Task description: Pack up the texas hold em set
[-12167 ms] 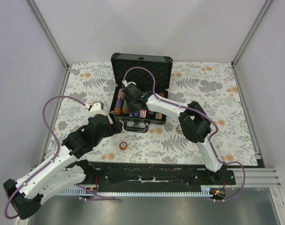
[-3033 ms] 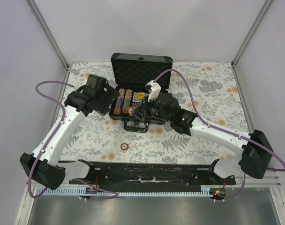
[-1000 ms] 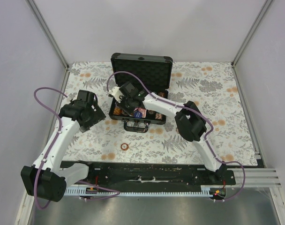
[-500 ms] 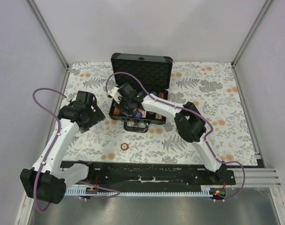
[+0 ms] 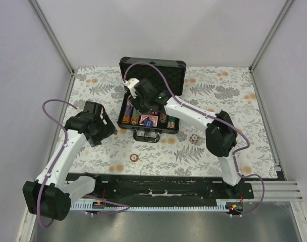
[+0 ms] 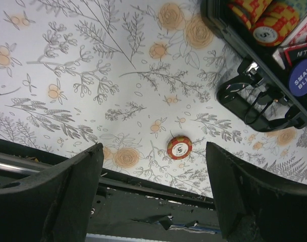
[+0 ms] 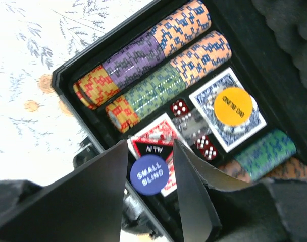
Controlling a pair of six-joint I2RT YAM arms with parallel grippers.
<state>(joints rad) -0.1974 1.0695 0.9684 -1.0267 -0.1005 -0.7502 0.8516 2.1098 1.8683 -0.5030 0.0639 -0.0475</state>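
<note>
Black foam-lined case (image 5: 176, 73) holds cylindrical rows of striped chips (image 7: 138, 60).

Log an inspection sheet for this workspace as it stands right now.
Surface: floral-patterned table cover, flat, no spills seen.
Job's things: black hard case open, lid raised; inside lie striped poker chip rows, red card deck, blue card deck, red dice, blue SMALL BLIND button, yellow BIG BLIND button. Outside on the cover: red-and-yellow loose chip and second loose chip.
Clutter: nothing seen.
Grippers: left gripper open, empty, above the cover; right gripper open, empty, above the case.
Cables: purple cables loop above both arms.
Surroundings: grey wall panels, metal frame posts.
</note>
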